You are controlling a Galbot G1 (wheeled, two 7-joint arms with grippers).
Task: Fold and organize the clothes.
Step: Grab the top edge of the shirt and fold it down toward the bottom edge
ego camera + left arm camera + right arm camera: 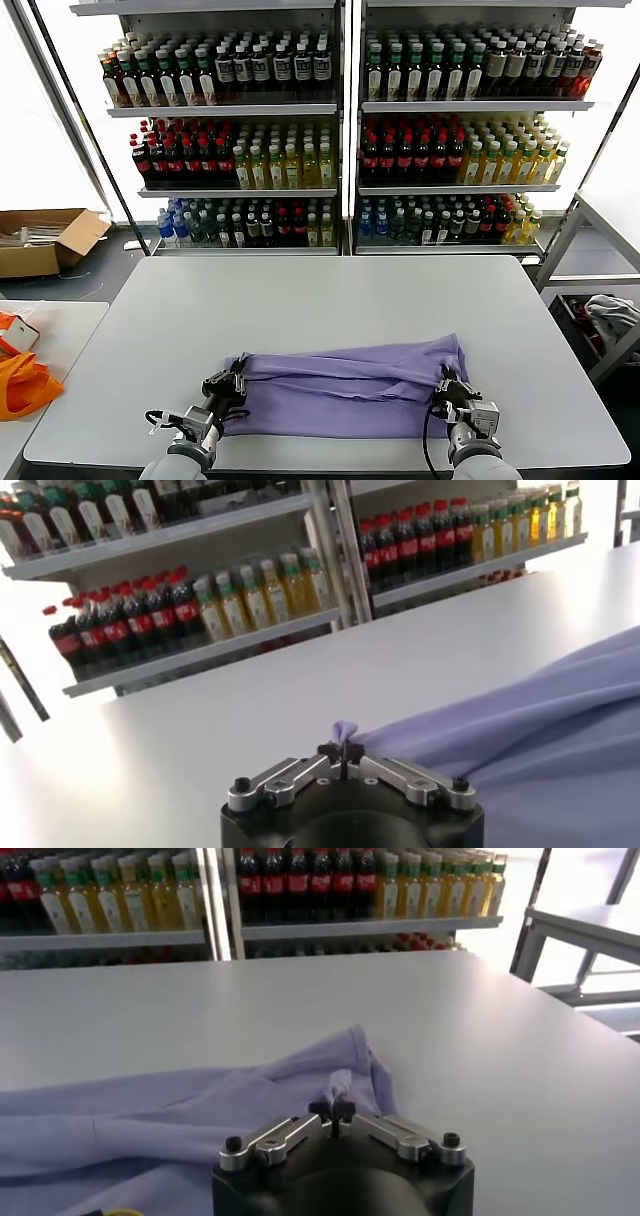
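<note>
Place: a shop-like test room.
Evidence: bottle shelves (345, 130) stocked in rows, directly behind the white table (330, 300).
Beside table: cardboard box (45, 240).

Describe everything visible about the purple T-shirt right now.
The T-shirt is lavender, soft cotton-looking cloth with only its plain side showing. It lies folded into a long, wrinkled band across the near part of the white table, with a bunched flap rising toward its right end. The left gripper pinches its left edge and the right gripper its right edge, jaws shut on small tufts of fabric. Nothing else touches it.
</note>
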